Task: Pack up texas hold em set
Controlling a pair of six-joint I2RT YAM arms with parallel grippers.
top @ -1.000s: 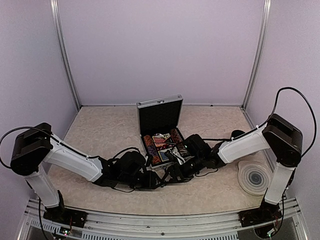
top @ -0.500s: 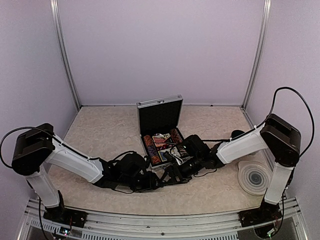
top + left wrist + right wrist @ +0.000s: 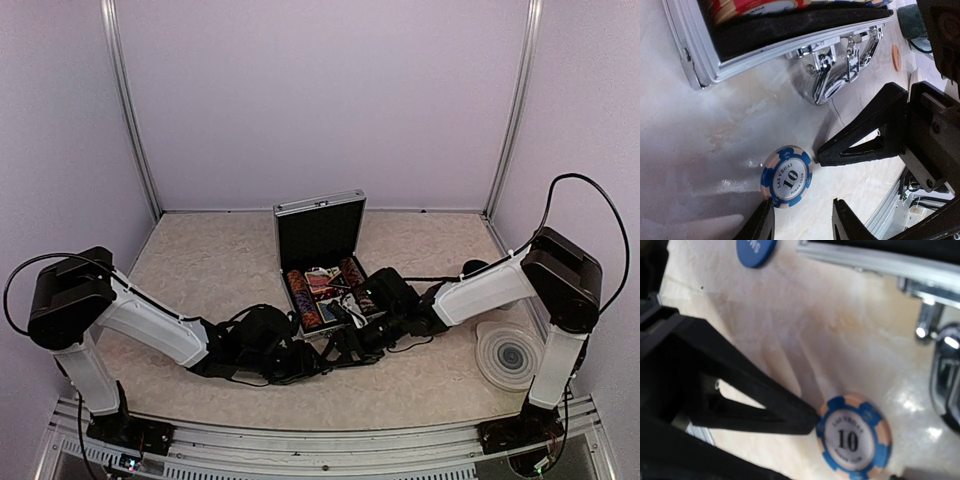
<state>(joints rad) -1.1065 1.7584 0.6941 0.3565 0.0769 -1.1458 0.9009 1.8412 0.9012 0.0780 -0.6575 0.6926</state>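
The silver case (image 3: 320, 262) stands open at mid-table with chips and card decks inside. In front of it a blue and cream "10" chip (image 3: 787, 176) lies flat on the table. My left gripper (image 3: 802, 220) is open, and its left fingertip touches the chip's near rim. My right gripper (image 3: 346, 349) is open too. One black finger (image 3: 750, 400) of it touches the chip (image 3: 854, 437) at the tip from the side. Its other finger barely shows.
The case's chrome handle (image 3: 836, 75) and front wall are just beyond the chip. A blue round button (image 3: 756, 249) and an orange chip (image 3: 896, 57) lie on the table nearby. A grey ringed coaster (image 3: 510, 352) and a dark mug (image 3: 475, 268) sit to the right.
Both grippers have hardly moved in front of the case. Their openings look unchanged.
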